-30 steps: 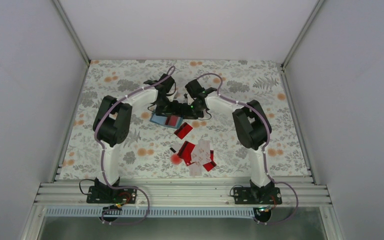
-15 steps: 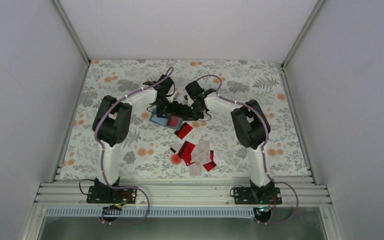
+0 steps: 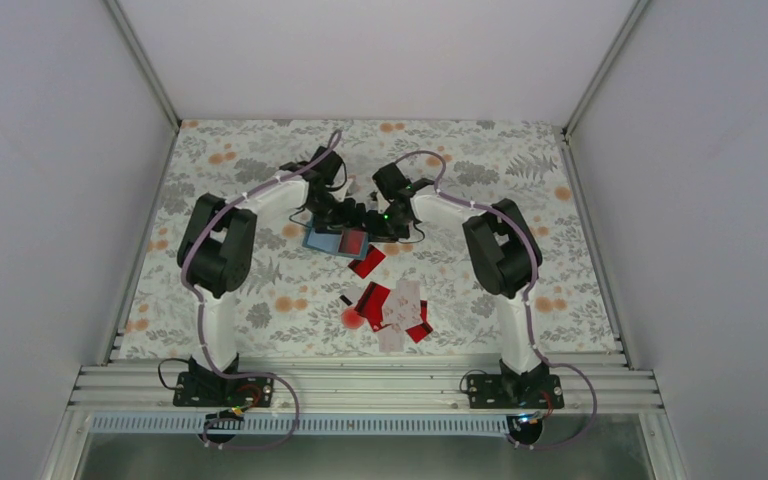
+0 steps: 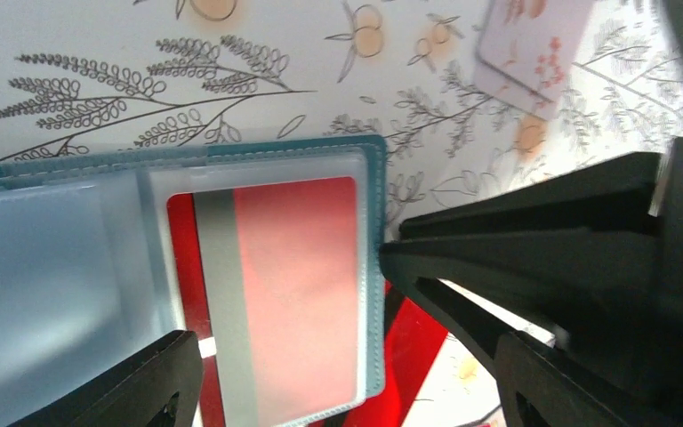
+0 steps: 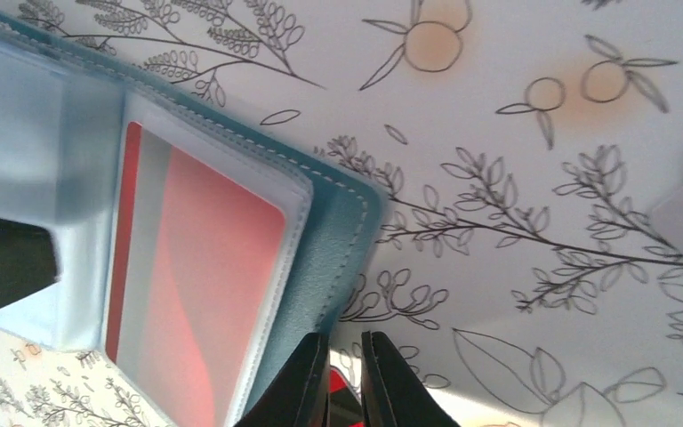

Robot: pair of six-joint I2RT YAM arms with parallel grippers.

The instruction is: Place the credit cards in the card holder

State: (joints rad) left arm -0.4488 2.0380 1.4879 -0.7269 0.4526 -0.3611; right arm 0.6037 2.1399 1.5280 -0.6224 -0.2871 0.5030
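Observation:
The teal card holder lies open on the floral table between my two grippers. A red card with a grey stripe sits inside its clear right sleeve, also seen in the right wrist view. My left gripper hangs over the holder with jaws wide open and empty. My right gripper is shut with only a thin gap, and one finger rests against the holder's teal corner. Loose red and white credit cards lie in a pile nearer the arm bases, and one red card lies just beside the holder.
A small round red blob and a tiny black piece lie left of the pile. A pale card lies on the table beyond the holder. White walls enclose the table on three sides.
My left arm's elbow has swung a little to the left and its wrist has shifted slightly. The holder has turned a little. The right arm has barely moved.

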